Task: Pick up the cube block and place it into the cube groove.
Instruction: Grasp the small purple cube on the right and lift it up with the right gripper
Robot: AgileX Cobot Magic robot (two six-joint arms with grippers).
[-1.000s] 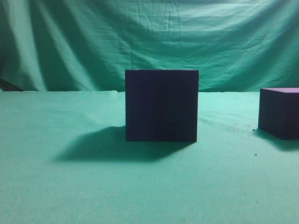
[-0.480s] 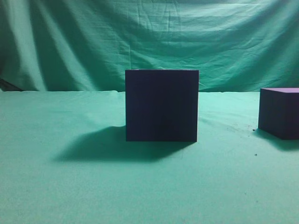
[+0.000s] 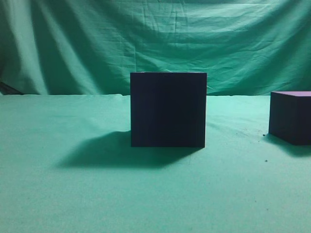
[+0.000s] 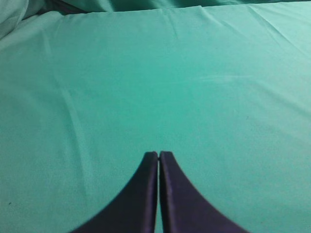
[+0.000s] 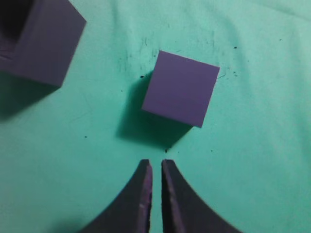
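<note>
Both pincers are seen closed and empty, the right pincer (image 5: 155,165) poised above the cube block (image 5: 181,88) near the surface's (image 3: 58,204) right edge. It should be opened wide and squared to the tilted faces before the cube block (image 3: 168,109) is approached.

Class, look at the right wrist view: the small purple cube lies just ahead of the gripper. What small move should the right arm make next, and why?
Probably open the jaws of the right gripper. They stand almost together, far narrower than the cube block lying free on the green cloth ahead of them. Only once they are spread could the gripper come down around the block to lift it towards the cube groove.
</note>
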